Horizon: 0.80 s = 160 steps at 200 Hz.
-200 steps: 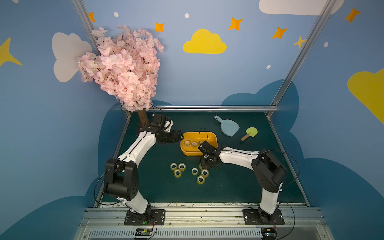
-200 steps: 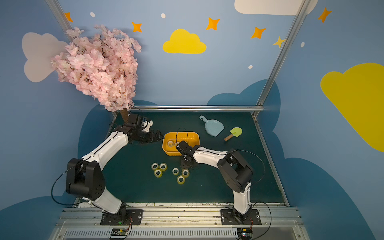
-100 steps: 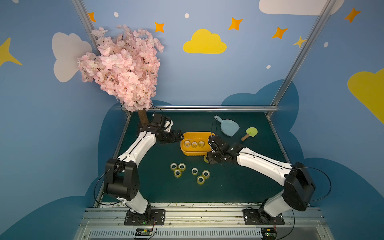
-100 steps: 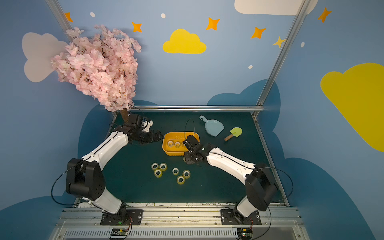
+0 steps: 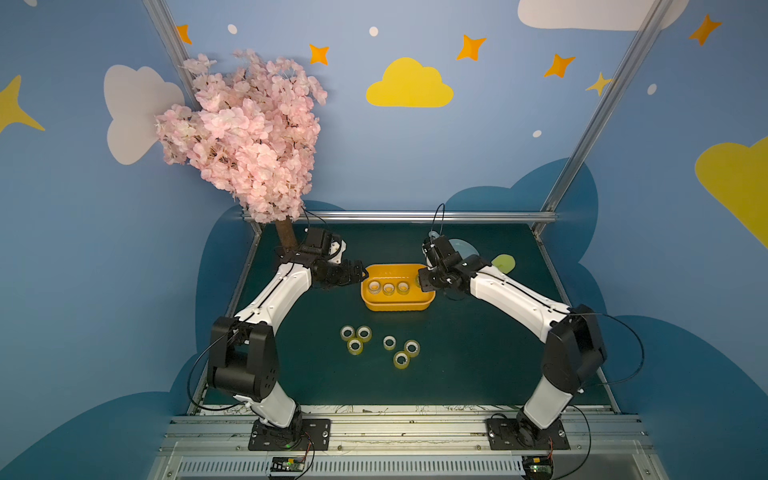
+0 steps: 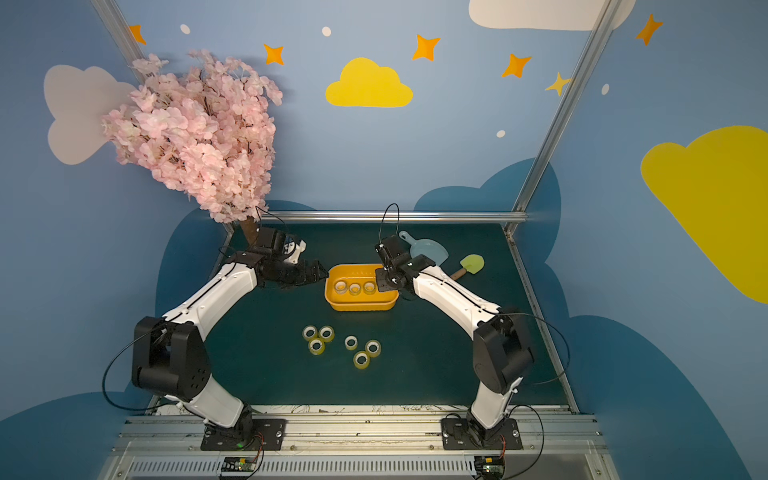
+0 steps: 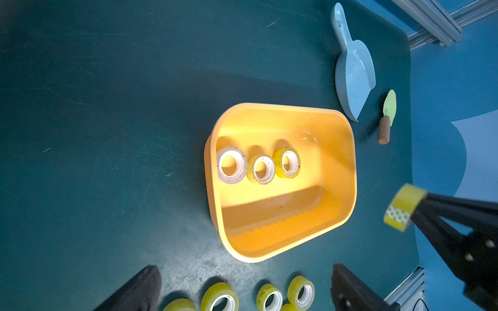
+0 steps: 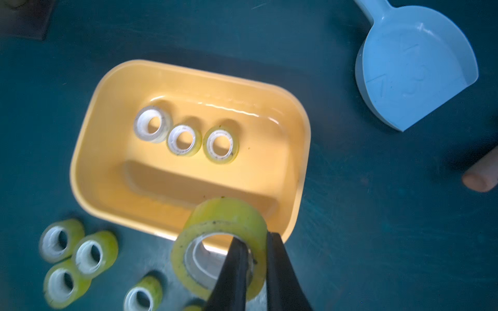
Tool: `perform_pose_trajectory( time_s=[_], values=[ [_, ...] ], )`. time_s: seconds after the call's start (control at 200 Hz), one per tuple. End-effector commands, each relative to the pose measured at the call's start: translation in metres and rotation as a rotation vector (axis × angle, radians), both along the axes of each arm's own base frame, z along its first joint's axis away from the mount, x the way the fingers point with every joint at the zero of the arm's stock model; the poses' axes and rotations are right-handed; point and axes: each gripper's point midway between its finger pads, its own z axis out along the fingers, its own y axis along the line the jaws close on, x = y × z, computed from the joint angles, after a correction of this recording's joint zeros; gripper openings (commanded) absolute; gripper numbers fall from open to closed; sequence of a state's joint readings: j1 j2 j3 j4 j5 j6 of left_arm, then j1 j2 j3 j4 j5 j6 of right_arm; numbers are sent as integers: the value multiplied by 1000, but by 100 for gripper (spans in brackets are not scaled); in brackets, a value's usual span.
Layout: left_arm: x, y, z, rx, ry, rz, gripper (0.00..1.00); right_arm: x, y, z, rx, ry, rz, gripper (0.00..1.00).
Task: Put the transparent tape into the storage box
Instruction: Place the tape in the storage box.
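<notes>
The storage box [image 5: 397, 306] is an orange-yellow tub in the middle of the green mat, seen in both top views [image 6: 360, 306]. Three rolls of transparent tape [image 8: 184, 140] lie in a row inside it. My right gripper [image 8: 254, 238] is shut on the wall of another yellowish tape roll [image 8: 223, 215], one finger through its core, above the box's right end [image 5: 424, 282]. My left gripper [image 7: 245, 266] stands open and empty beside the box's left end [image 5: 361, 274]. Several loose rolls [image 5: 382, 345] lie on the mat in front of the box.
A pale blue dustpan [image 6: 430, 251] and a green scoop with a brown handle [image 6: 471, 264] lie behind and to the right of the box. A pink blossom tree [image 5: 245, 141] stands at the back left corner. A metal rail [image 5: 399, 216] borders the mat's far edge.
My right arm has carried a tape roll up from the loose group on the mat to above the box's right end. The left arm has not moved.
</notes>
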State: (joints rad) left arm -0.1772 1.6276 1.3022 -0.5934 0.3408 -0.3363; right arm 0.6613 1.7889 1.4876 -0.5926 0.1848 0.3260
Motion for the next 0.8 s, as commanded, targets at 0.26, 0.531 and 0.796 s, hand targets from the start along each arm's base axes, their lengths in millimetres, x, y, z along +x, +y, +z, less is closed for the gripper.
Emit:
perform_pose_trajectory(
  time_s=[0.26, 0.531, 0.796],
  values=[
    [-1, -4, 15, -27, -28, -14, 100, 41, -2, -82, -121, 263, -3, 7],
    [-1, -5, 17, -35, -32, -16, 100, 48, -4, -111, -140, 309, -35, 29],
    [-1, -6, 15, -34, -26, -18, 100, 48, 2, -73, -97, 245, -15, 42]
  ],
)
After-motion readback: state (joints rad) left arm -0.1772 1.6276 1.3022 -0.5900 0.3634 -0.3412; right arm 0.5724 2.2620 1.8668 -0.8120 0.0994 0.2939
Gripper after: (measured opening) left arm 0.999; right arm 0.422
